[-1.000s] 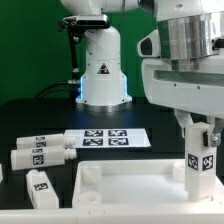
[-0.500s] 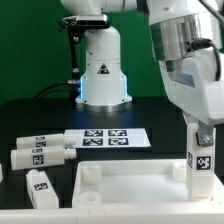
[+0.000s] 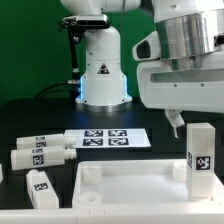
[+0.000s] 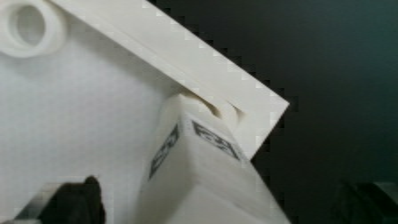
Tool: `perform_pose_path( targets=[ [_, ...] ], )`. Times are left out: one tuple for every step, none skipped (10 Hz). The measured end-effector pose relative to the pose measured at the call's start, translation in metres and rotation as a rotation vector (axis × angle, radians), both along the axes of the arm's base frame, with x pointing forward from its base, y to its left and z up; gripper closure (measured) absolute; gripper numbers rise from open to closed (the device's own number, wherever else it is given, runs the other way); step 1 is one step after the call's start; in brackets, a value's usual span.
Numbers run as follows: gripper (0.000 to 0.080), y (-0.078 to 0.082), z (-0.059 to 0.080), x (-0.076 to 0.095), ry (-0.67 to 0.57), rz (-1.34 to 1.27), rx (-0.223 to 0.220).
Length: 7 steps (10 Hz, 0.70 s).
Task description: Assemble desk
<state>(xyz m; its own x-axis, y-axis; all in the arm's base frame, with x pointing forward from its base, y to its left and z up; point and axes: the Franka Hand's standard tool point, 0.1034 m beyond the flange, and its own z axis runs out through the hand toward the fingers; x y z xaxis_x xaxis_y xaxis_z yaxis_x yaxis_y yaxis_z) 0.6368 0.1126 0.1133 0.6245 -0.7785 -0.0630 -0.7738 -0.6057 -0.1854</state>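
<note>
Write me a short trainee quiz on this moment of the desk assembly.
1. True or false: a leg stands upright at a corner of the tabletop.
2. Short answer: is the gripper clamped on that leg?
3. Where does the marker board lie? A) on the tabletop B) on the table, beyond the tabletop C) between the gripper's fingers
Key: 1 true. 2 No: it hangs open above the leg, with its visible finger clear of it. 3 B.
</note>
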Motion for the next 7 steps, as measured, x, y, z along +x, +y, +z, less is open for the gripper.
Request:
perform_pose_path(
  targets=[
    [0.0155, -0.0001, -0.0001, 0.0000, -0.015, 0.089, -0.010],
    [0.0150, -0.0007, 0.0003, 0.0001, -0.027, 0.180, -0.027],
    [0.0150, -0.0018, 0.0038, 0.0034, -0.061, 0.416, -0.085],
    [0.0150, 0.0024, 0.0002, 0.0020, -0.085, 0.696, -0.138],
    [0.0150, 0.0064, -0.0043, 0.0003, -0.079, 0.716, -0.131],
    [0.0191, 0.0048, -0.0035, 0.0013, -0.077, 0.682, -0.129],
    [0.0191, 0.0048, -0.0038, 0.0011, -0.076, 0.674, -0.127]
  ],
)
